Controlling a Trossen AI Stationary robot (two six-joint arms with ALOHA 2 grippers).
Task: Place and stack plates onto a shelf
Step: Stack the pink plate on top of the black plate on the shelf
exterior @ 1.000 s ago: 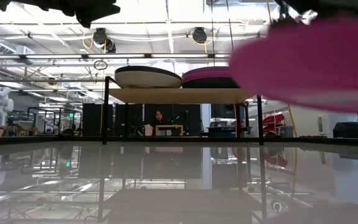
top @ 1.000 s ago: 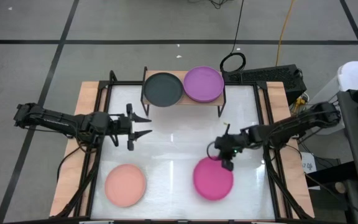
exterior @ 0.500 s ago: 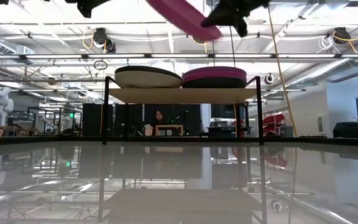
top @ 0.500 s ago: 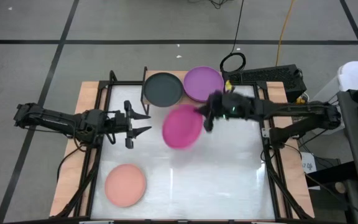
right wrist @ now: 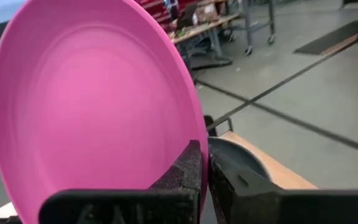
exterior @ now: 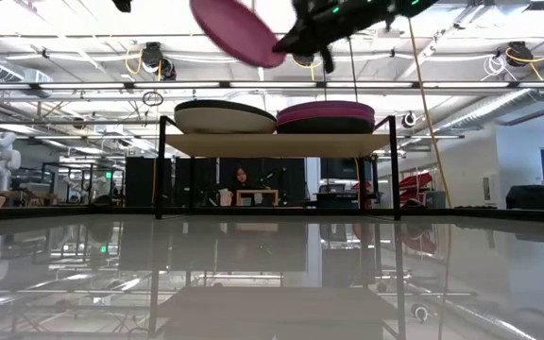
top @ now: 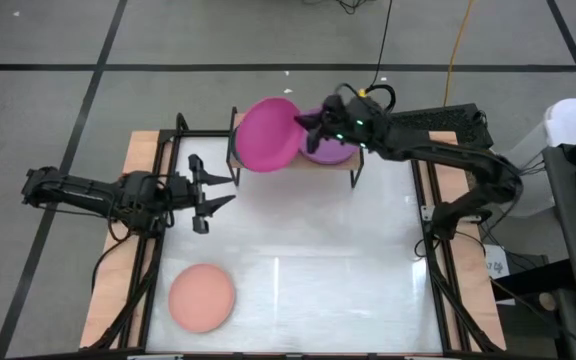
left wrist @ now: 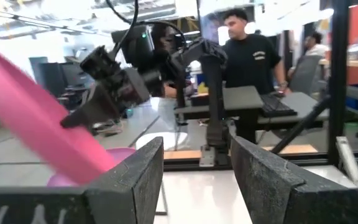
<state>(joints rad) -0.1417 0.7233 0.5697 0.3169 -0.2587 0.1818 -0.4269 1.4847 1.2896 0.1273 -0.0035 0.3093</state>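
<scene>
Shelf (top: 294, 170) as the landmark: a low wooden board on black legs at the far edge of the white table (top: 298, 270). On it sit a dark plate (exterior: 225, 116) and a purple plate (top: 330, 152), side by side. Above the dark one, the right gripper (top: 304, 130) is clamped on the rim of a tilted pink plate (top: 266, 135). The left gripper (top: 218, 186) hovers in front of the shelf's left end, fingers spread, empty. A salmon plate (top: 201, 297) lies well in front.
</scene>
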